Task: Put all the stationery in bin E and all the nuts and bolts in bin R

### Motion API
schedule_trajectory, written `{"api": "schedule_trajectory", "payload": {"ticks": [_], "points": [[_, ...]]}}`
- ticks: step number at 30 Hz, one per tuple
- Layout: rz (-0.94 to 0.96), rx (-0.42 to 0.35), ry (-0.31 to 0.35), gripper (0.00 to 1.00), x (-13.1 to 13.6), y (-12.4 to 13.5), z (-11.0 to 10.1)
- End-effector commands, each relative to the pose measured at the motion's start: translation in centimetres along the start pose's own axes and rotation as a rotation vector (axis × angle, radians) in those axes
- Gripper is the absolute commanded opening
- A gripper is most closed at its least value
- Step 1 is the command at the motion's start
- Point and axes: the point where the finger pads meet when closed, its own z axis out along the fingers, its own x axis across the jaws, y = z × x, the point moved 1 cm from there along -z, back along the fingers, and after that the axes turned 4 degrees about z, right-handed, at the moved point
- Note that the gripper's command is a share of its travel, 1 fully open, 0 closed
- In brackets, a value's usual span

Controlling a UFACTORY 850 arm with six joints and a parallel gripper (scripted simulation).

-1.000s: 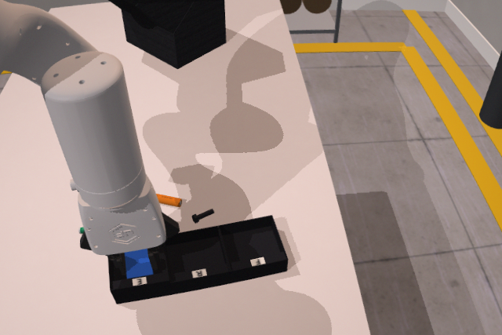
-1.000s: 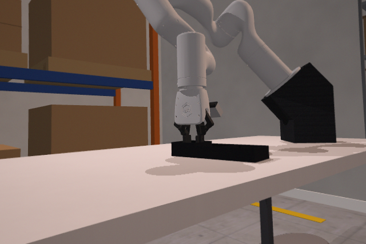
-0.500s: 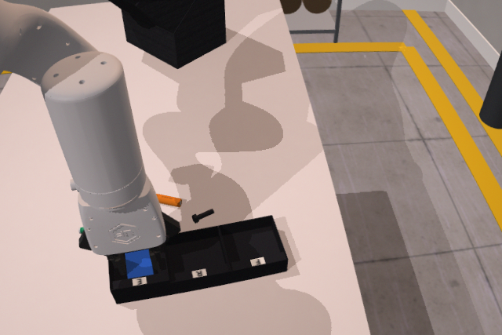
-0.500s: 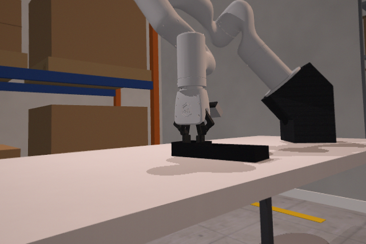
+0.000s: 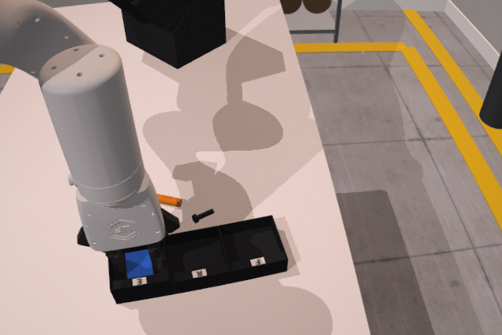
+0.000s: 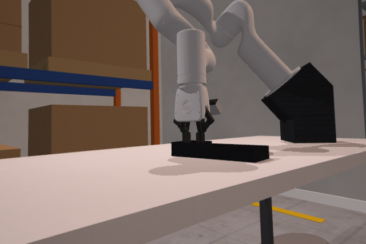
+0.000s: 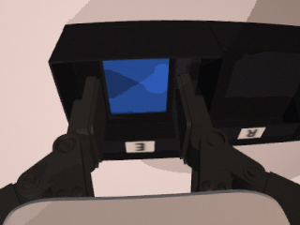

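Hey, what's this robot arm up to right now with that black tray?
The arm's tool is lowered into the tray's E bin, its fingers just loosening off a blue block now lying inside. The R bin looks unfilled. A black bolt and an orange marker wait on the table behind the tray.
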Motion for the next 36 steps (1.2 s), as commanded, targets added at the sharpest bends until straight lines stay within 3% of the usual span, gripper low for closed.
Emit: {"api": "schedule_trajectory", "payload": {"ticks": [1,14,17,28,29,36], "points": [[0.000,-0.001,0.000,0.47,0.0,0.1,-0.7],[0.000,-0.001,0.000,0.47,0.0,0.1,-2.1],[0.000,-0.001,0.000,0.47,0.0,0.1,-3.6],[0.000,-0.001,0.000,0.47,0.0,0.1,-3.6],[-0.050,-0.001,0.000,0.38,0.1,-0.8,-3.8],[-0.295,0.000,0.000,0.38,0.6,-6.5,-4.7]]}}
